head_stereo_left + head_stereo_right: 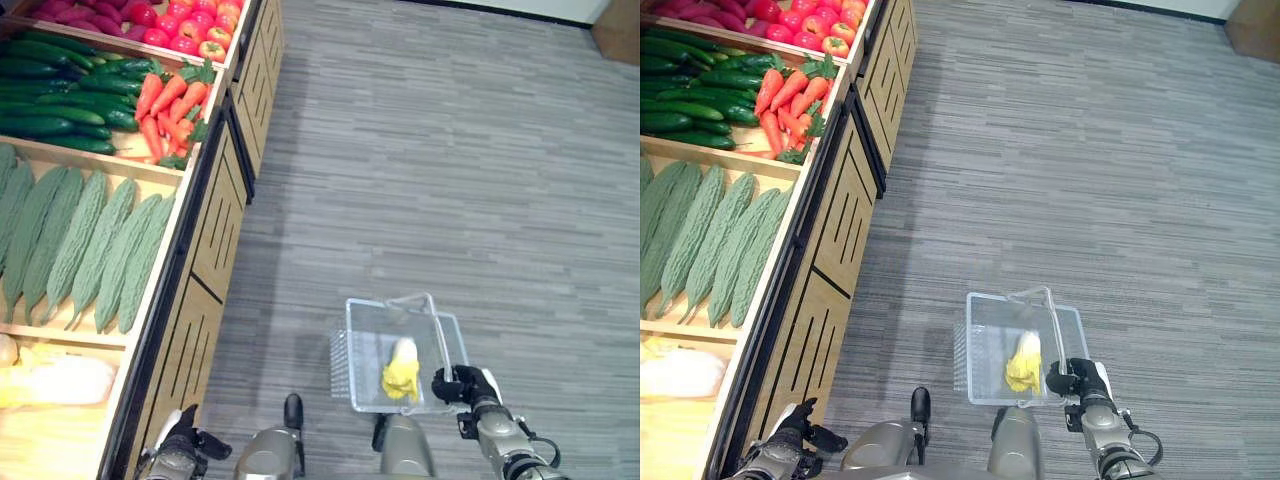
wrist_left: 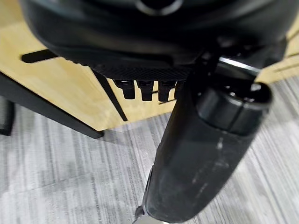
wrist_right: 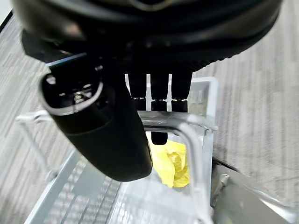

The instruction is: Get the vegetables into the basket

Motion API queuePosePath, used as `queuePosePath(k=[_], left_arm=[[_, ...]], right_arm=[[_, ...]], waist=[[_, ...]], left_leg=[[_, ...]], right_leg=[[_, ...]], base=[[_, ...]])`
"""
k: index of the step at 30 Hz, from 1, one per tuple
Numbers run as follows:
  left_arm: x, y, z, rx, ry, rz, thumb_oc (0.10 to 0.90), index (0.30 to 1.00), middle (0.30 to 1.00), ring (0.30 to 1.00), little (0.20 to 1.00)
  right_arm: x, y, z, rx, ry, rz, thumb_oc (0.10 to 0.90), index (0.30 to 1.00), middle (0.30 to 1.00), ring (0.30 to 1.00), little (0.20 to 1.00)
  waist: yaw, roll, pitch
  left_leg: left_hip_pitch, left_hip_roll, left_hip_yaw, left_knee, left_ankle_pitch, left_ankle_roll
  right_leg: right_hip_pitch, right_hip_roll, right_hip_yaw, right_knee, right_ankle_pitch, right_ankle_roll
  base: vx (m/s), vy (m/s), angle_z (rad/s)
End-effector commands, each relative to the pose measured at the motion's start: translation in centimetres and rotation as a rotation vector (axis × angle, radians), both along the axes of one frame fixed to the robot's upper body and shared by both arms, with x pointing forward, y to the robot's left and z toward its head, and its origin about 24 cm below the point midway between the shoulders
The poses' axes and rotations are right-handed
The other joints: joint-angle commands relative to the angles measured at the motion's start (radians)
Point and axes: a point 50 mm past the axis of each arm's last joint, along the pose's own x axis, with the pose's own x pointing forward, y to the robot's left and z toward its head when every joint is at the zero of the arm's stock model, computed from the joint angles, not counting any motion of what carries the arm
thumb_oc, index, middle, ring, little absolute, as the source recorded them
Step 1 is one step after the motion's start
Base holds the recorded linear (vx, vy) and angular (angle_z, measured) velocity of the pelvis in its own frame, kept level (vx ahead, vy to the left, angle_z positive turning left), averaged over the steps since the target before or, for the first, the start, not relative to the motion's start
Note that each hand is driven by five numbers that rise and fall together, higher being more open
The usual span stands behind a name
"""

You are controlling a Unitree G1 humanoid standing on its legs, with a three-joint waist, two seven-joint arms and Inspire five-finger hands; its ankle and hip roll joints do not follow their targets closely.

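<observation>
A clear plastic basket [image 1: 365, 352] hangs low in front of me over the grey floor. My right hand [image 1: 462, 385] is shut on its wire handle [image 3: 180, 122], at the basket's right side. One yellow-white leafy vegetable [image 1: 401, 372] lies inside the basket, also seen as yellow leaves [image 3: 170, 163] past my fingers. My left hand [image 1: 180, 445] hangs at the lower left beside the wooden stand, fingers spread and holding nothing. The stand's bins hold bitter gourds [image 1: 90, 250], carrots [image 1: 170, 105] and cucumbers [image 1: 60, 90].
The wooden produce stand [image 1: 205, 290] runs along my left, its slotted front panels facing the aisle. Pale cabbages [image 1: 50, 380] fill the nearest bin and red fruit [image 1: 190, 25] the farthest. Grey plank floor [image 1: 450, 150] stretches ahead and to the right.
</observation>
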Motion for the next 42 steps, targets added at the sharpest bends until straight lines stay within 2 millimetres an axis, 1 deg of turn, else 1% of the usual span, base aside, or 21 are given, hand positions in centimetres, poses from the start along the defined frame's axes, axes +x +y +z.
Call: queuePosePath(k=[1, 3, 4, 5, 9, 11, 14, 16, 17, 19, 20, 23, 25, 26, 27, 30, 31, 35, 38, 39, 42], left_arm=[[0.1, 0.4, 0.2, 0.01, -0.023, -0.016, 0.9, 1.0, 1.0, 1.0, 1.0], [-0.6, 0.1, -0.1, -0.006, -0.004, 0.004, 0.9, 1.0, 1.0, 1.0, 1.0], [-0.6, 0.1, -0.1, -0.006, -0.003, 0.005, 0.9, 1.0, 1.0, 1.0, 1.0], [-1.0, -0.3, -0.3, -0.015, 0.009, -0.001, 0.9, 1.0, 1.0, 1.0, 1.0], [-1.4, -1.0, -0.6, -0.033, 0.02, 0.014, 0.9, 1.0, 1.0, 1.0, 1.0], [-1.2, -1.5, -0.8, -0.051, 0.012, 0.029, 0.9, 1.0, 1.0, 1.0, 1.0], [-1.5, -2.1, -1.0, -0.072, 0.021, 0.033, 0.9, 1.0, 1.0, 1.0, 1.0], [-1.6, -2.1, -1.1, -0.074, 0.023, 0.049, 0.9, 1.0, 1.0, 1.0, 1.0], [-1.6, -2.2, -1.1, -0.071, 0.025, 0.042, 0.9, 1.0, 1.0, 1.0, 1.0], [-1.8, -2.1, -1.1, -0.064, 0.033, 0.048, 0.9, 1.0, 1.0, 1.0, 1.0], [-1.9, -2.0, -1.1, -0.059, 0.033, 0.052, 0.9, 1.0, 1.0, 1.0, 1.0], [-2.1, -2.0, -1.2, -0.048, 0.041, 0.056, 0.9, 1.0, 1.0, 1.0, 1.0], [-2.4, -1.6, -1.1, -0.03, 0.058, 0.04, 0.9, 1.0, 1.0, 1.0, 1.0], [-2.4, -1.6, -1.1, -0.029, 0.058, 0.04, 0.9, 1.0, 1.0, 1.0, 1.0], [-2.7, -1.4, -1.1, -0.024, 0.067, 0.035, 0.9, 1.0, 1.0, 1.0, 1.0], [-2.6, -1.2, -1.0, -0.008, 0.069, -0.009, 0.9, 1.0, 1.0, 1.0, 1.0], [-2.4, -1.1, -0.9, -0.008, 0.062, -0.01, 0.9, 1.0, 1.0, 1.0, 1.0], [-1.6, -0.7, -0.6, -0.003, 0.03, -0.004, 0.9, 1.0, 1.0, 1.0, 1.0], [-0.9, -0.5, -0.3, 0.005, 0.009, -0.022, 0.9, 1.0, 1.0, 1.0, 1.0], [-0.9, -0.5, -0.3, 0.005, 0.009, -0.022, 0.9, 1.0, 1.0, 1.0, 1.0], [-0.8, -0.2, -0.2, 0.013, 0.01, -0.017, 0.9, 1.0, 1.0, 1.0, 1.0]], right_arm=[[1.4, -4.3, 3.1, -0.126, -0.135, -0.039, 0.4, 0.3, 0.3, 0.3, 0.3], [0.7, -4.5, 2.7, -0.12, -0.11, -0.046, 0.4, 0.3, 0.3, 0.3, 0.3], [0.7, -4.5, 2.7, -0.12, -0.11, -0.046, 0.4, 0.3, 0.3, 0.3, 0.3], [0.3, -4.9, 2.6, -0.119, -0.1, -0.066, 0.4, 0.3, 0.3, 0.3, 0.3], [0.3, -5.4, 3.1, -0.13, -0.122, -0.065, 0.4, 0.3, 0.3, 0.3, 0.3], [0.0, -5.9, 3.2, -0.141, -0.119, -0.081, 0.4, 0.3, 0.3, 0.3, 0.3], [-1.2, -6.8, 3.1, -0.157, -0.1, -0.121, 0.4, 0.3, 0.3, 0.3, 0.3], [-1.8, -7.1, 2.9, -0.156, -0.086, -0.144, 0.4, 0.3, 0.3, 0.3, 0.3], [-2.1, -7.3, 2.8, -0.157, -0.082, -0.158, 0.4, 0.3, 0.3, 0.3, 0.3], [-2.4, -7.5, 2.9, -0.166, -0.075, -0.164, 0.4, 0.3, 0.3, 0.3, 0.3], [-2.3, -7.5, 2.9, -0.171, -0.075, -0.162, 0.4, 0.3, 0.3, 0.3, 0.3], [-2.3, -7.1, 2.7, -0.184, -0.063, -0.14, 0.4, 0.3, 0.3, 0.3, 0.3], [-2.2, -6.5, 2.3, -0.174, -0.05, -0.109, 0.4, 0.3, 0.3, 0.3, 0.3], [-2.2, -6.5, 2.3, -0.174, -0.049, -0.109, 0.4, 0.3, 0.3, 0.3, 0.3], [-2.4, -6.3, 2.1, -0.167, -0.041, -0.104, 0.4, 0.3, 0.3, 0.3, 0.3], [-3.2, -5.8, 1.6, -0.154, -0.02, -0.093, 0.4, 0.3, 0.3, 0.3, 0.3], [-3.3, -5.6, 1.4, -0.15, -0.011, -0.087, 0.4, 0.3, 0.3, 0.3, 0.3], [-3.4, -4.9, 0.9, -0.13, 0.009, -0.079, 0.4, 0.3, 0.3, 0.3, 0.3], [-2.9, -4.6, 0.9, -0.113, -0.008, -0.093, 0.4, 0.3, 0.3, 0.3, 0.3], [-2.9, -4.6, 0.9, -0.113, -0.008, -0.093, 0.4, 0.3, 0.3, 0.3, 0.3], [-2.5, -4.3, 0.9, -0.108, -0.011, -0.087, 0.4, 0.3, 0.3, 0.3, 0.3]], waist=[[-0.013, -0.005, 0.014], [-0.007, -0.001, -0.006], [-0.008, 0.0, -0.006], [-0.009, 0.009, -0.02], [-0.01, 0.021, -0.029], [-0.007, 0.021, -0.02], [-0.012, 0.018, -0.01], [-0.005, 0.017, -0.002], [-0.002, 0.014, 0.0], [0.009, 0.014, -0.004], [0.014, 0.018, -0.008], [0.047, 0.033, -0.019], [0.069, 0.032, -0.028], [0.071, 0.031, -0.027], [0.069, 0.029, -0.038], [0.069, 0.005, -0.054], [0.069, -0.003, -0.058], [0.073, -0.035, -0.067], [0.071, -0.053, -0.063], [0.072, -0.054, -0.063], [0.074, -0.06, -0.06]], left_leg=[[0.071, 0.06, -0.074, 0.08, -0.08, -0.107], [0.086, 0.089, -0.095, 0.086, -0.063, -0.126], [0.087, 0.09, -0.097, 0.085, -0.063, -0.127], [0.095, 0.121, -0.124, 0.08, -0.041, -0.14], [0.076, 0.167, -0.163, 0.131, 0.029, -0.168], [0.042, 0.175, -0.16, 0.201, 0.085, -0.179], [-0.017, 0.188, -0.121, 0.321, 0.161, -0.184], [-0.066, 0.182, -0.095, 0.296, 0.168, -0.178], [-0.099, 0.167, -0.083, 0.269, 0.148, -0.173], [-0.146, 0.14, -0.07, 0.184, 0.121, -0.164], [-0.17, 0.134, -0.07, 0.138, 0.128, -0.165], [-0.24, 0.127, -0.1, -0.003, 0.231, -0.175], [-0.247, 0.129, -0.117, -0.018, 0.259, -0.18], [-0.246, 0.129, -0.115, -0.017, 0.258, -0.18], [-0.233, 0.131, -0.103, -0.012, 0.238, -0.167], [-0.228, 0.107, -0.072, 0.041, 0.194, -0.133], [-0.225, 0.098, -0.063, 0.054, 0.176, -0.124], [-0.219, 0.068, -0.015, 0.107, 0.11, -0.094], [-0.213, 0.045, 0.011, 0.114, 0.076, -0.074], [-0.213, 0.045, 0.012, 0.114, 0.076, -0.074], [-0.195, 0.028, 0.023, 0.102, 0.055, -0.056]], right_leg=[[0.022, 0.028, 0.035, 0.094, 0.043, 0.019], [0.038, 0.058, 0.012, 0.125, 0.012, -0.002], [0.039, 0.059, 0.01, 0.126, 0.011, -0.003], [0.044, 0.088, -0.017, 0.158, -0.028, -0.027], [0.059, 0.127, -0.051, 0.198, -0.082, -0.064], [0.082, 0.137, -0.066, 0.2, -0.099, -0.085], [0.135, 0.147, -0.092, 0.188, -0.127, -0.117], [0.169, 0.143, -0.102, 0.166, -0.134, -0.117], [0.185, 0.14, -0.105, 0.15, -0.137, -0.112], [0.211, 0.14, -0.099, 0.121, -0.139, -0.101], [0.219, 0.143, -0.096, 0.109, -0.141, -0.099], [0.286, 0.17, -0.065, 0.08, -0.169, -0.096], [0.346, 0.189, -0.021, 0.084, -0.205, -0.095], [0.347, 0.188, -0.019, 0.085, -0.206, -0.094], [0.361, 0.189, -0.006, 0.092, -0.226, -0.09], [0.384, 0.148, 0.014, 0.114, -0.232, -0.07], [0.381, 0.137, 0.025, 0.121, -0.219, -0.061], [0.358, 0.093, 0.068, 0.138, -0.133, -0.025], [0.331, 0.067, 0.086, 0.15, -0.043, -0.001], [0.33, 0.067, 0.087, 0.15, -0.042, -0.001], [0.299, 0.054, 0.083, 0.19, 0.027, 0.012]], base=[[0.23, -0.224, 0.56], [0.24, -0.307, 0.66], [0.22, -0.345, 0.71], [0.18, -0.293, 0.64], [0.18, -0.299, 0.34], [0.12, -0.224, 0.18], [0.13, -0.203, 0.36], [0.14, -0.127, 0.24], [0.18, -0.073, 0.23], [0.19, -0.014, 0.28], [0.23, 0.032, 0.01], [0.32, 0.062, -0.39], [0.42, 0.094, -0.58], [0.36, 0.123, -0.69], [0.24, 0.124, -0.8], [0.3, 0.195, -0.5], [0.26, 0.196, -0.29], [0.2, 0.181, -0.5], [0.13, 0.181, -0.24], [0.1, 0.154, -0.17], [0.08, 0.128, -0.14]])
